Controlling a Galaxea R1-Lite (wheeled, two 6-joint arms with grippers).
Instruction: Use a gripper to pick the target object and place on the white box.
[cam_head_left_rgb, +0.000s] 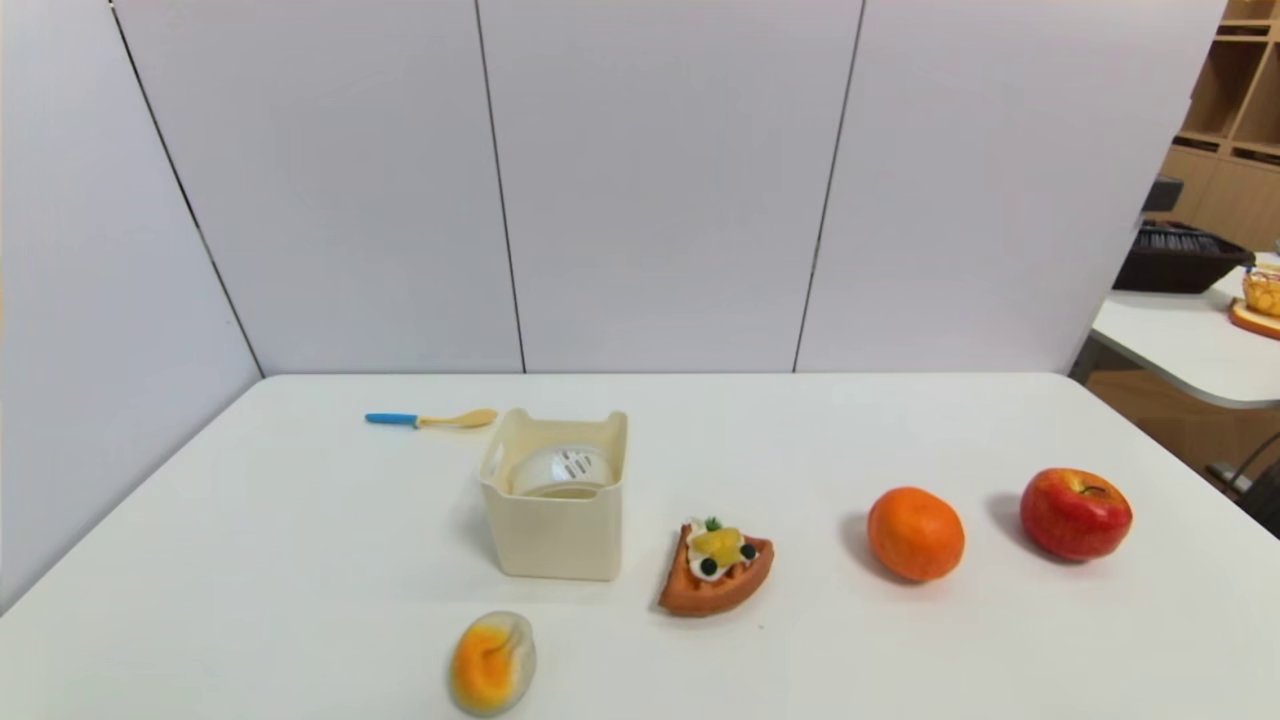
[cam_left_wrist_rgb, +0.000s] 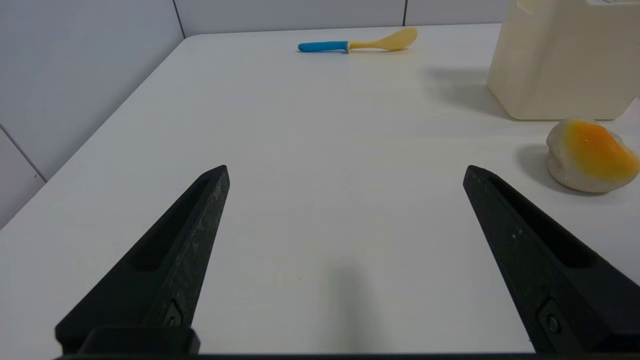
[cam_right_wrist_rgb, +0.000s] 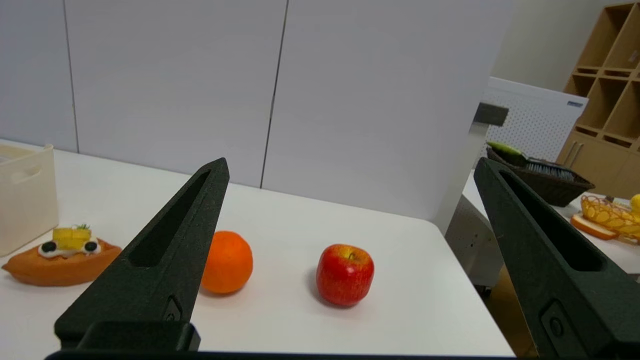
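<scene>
Jaws on both arms stand wide apart with nothing between them: the left gripper (cam_left_wrist_rgb: 346, 167) hangs over the near left part of the white table (cam_head_left_rgb: 300, 560), and the right gripper (cam_right_wrist_rgb: 352, 160) hangs on the right side, facing the orange (cam_head_left_rgb: 915, 534) and the red apple (cam_head_left_rgb: 1076, 513). Neither arm reaches into the head camera's view.

A round white plastic puck (cam_head_left_rgb: 565, 468) with small grey slots sits inside the cream-white box (cam_head_left_rgb: 560, 535), left of the table's middle. Its domed top shows below the rim; whether it lies flat or leans against a wall cannot be told.

Around the box are other things. A spoon (cam_head_left_rgb: 430, 420) with a blue handle lies to the far left, a waffle wedge (cam_head_left_rgb: 715, 575) with toppings lies just to the right and nearer, and a white and orange egg-like piece (cam_head_left_rgb: 493, 663) lies on the near side.

Since the puck is in the box and both grippers are free, the placing step looks finished. The next move probably calls for no new grasp, only for both arms to stay clear of the box. If either arm does move, a low sweep by the left one could nudge the egg-like piece, and one by the right could roll the orange or apple.
</scene>
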